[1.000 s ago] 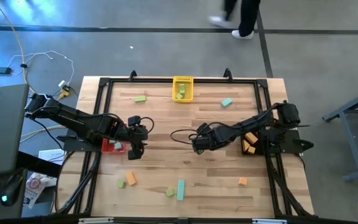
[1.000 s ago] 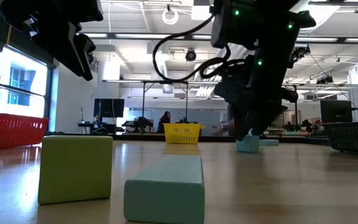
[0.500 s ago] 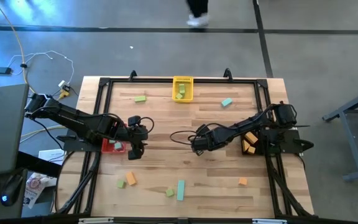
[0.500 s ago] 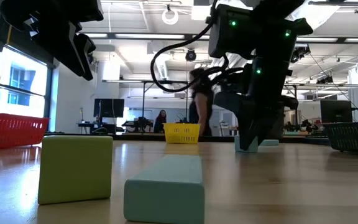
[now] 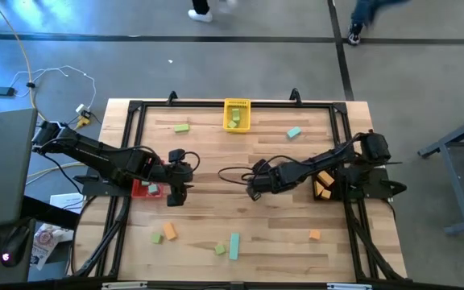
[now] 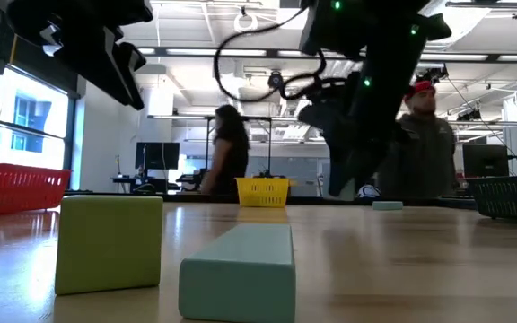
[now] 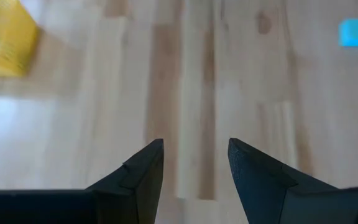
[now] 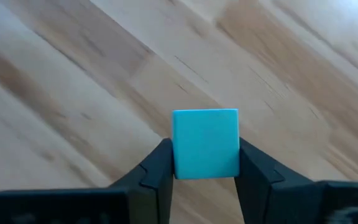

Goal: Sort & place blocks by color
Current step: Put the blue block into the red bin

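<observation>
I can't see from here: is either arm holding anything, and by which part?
The right end effector grips a teal cube by two opposite side faces. The left end effector is open and empty.

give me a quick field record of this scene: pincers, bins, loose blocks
right pincer: shut on teal cube, mid-table, off the wood
left pincer: open, empty, by red bin
yellow bin: far edge, green block inside
black bin: right side, orange blocks inside
loose teal: block far right, bar near edge
loose green: block far left
loose orange: cube near right
</observation>
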